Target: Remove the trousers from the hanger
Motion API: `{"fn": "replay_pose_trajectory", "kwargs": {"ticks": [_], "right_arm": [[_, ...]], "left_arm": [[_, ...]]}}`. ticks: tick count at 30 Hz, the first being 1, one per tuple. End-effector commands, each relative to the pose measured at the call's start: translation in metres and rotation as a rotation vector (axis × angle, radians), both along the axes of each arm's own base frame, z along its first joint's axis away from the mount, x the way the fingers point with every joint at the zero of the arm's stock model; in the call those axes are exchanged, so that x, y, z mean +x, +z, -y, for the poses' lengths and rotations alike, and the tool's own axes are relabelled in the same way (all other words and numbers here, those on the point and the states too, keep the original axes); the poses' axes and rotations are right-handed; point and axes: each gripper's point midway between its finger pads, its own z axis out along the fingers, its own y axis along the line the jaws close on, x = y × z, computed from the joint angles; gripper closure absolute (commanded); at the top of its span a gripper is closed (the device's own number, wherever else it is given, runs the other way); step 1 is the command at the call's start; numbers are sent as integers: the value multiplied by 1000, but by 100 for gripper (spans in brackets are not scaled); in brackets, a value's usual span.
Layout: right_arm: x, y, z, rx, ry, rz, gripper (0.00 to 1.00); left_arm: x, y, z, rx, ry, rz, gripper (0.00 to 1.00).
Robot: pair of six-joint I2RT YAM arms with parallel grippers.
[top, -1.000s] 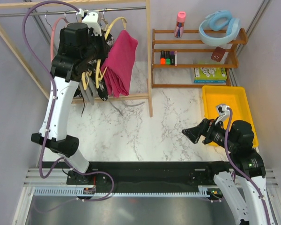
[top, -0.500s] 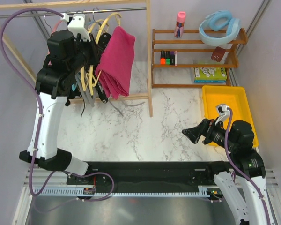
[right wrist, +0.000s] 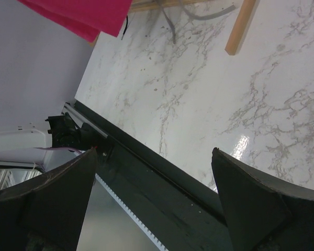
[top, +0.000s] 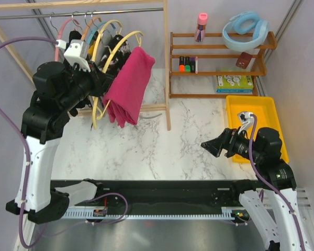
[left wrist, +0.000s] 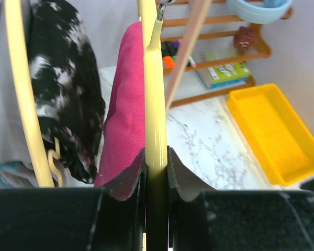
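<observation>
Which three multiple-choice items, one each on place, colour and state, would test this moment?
1. Where is the yellow tray?
A. on the right side of the table
B. on the top shelf
C. under the clothes rail

2. What colour are the trousers draped on the hanger?
A. black
B. blue
C. magenta-pink

3. What is the right gripper doing?
A. clamping the hanger
B. open, holding nothing
C. pinching the trousers

Answers:
1 A: the tray lies on the marble surface near its right edge.
2 C: the draped fabric is plainly pink.
3 B: its fingers stand wide apart over bare table, and it is the left gripper that is shut on the hanger.
</observation>
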Motion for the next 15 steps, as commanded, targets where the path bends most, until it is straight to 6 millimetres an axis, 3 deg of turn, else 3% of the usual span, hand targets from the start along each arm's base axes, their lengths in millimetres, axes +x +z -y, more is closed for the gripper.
{"fn": "replay_pose_trajectory", "kwargs": {"ticks": [1,2,4,7,8,15], "right_arm": [[3,42,-15,103,72,81,2],[8,52,-18,128,77,109,2],[8,65,-25,203,100,93,2],[12,88,-31,278,121,123,2],[17,93,-32,288,124,132,1],[29,109,-50,328,178,112,4]], "left_arm": [[-69,74,10,-167,-172,246,98],[-76,61,20,-165,-239,213,98],[-98,55,25,-177,-309,209,98],[-110,26,37,-198,-400,120,98],[-123,25,39,-205,-443,123,98],[-147,20,47,-279,-535,78,98]]}}
